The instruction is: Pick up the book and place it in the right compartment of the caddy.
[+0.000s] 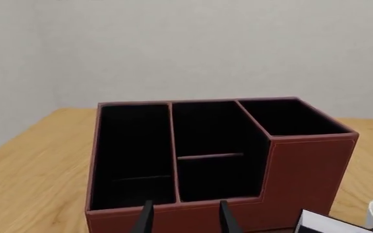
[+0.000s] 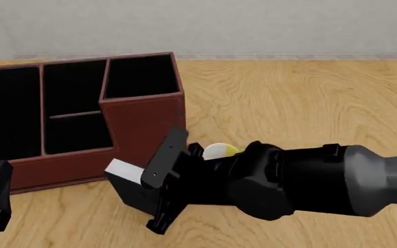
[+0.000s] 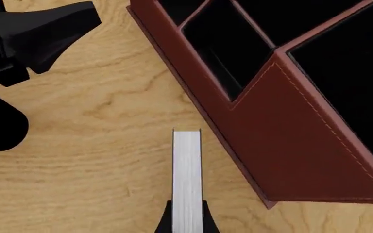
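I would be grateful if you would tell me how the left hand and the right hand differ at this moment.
The right hand is shut on the book, its fingers on either cover; the left hand holds nothing and its fingers stand apart. The right hand sits low in front of the caddy, before its tall right compartment; the left hand is held clear of the caddy's low front wall. Both are black.

table (image 2: 309, 103): light wood | on it: caddy (image 2: 143, 124), mug (image 2: 219, 151)
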Motion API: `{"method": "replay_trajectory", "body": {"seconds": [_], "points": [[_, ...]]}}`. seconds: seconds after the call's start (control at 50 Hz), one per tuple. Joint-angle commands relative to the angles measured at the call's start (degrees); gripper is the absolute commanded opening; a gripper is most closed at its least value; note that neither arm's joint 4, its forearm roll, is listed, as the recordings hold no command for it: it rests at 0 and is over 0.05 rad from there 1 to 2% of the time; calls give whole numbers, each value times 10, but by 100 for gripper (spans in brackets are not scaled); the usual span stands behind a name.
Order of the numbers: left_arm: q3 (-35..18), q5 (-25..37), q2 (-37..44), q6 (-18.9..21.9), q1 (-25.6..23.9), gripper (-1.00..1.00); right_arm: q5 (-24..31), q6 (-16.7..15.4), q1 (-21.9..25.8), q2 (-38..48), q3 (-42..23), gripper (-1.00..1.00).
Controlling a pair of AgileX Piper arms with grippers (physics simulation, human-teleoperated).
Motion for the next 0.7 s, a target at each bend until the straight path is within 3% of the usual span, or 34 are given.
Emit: {"method": "replay_trajectory", "body": {"seconds": [0.02,0.34,0.7], "points": [[0,-4,0,-2,-9,100,26,16,12,-69,21,-100],[0,-8,0,-7,-9,100,124,24,21,-186,15,-100],[0,-13,0,-17,-12,100,297,34,29,-268,-78,-100]]}}
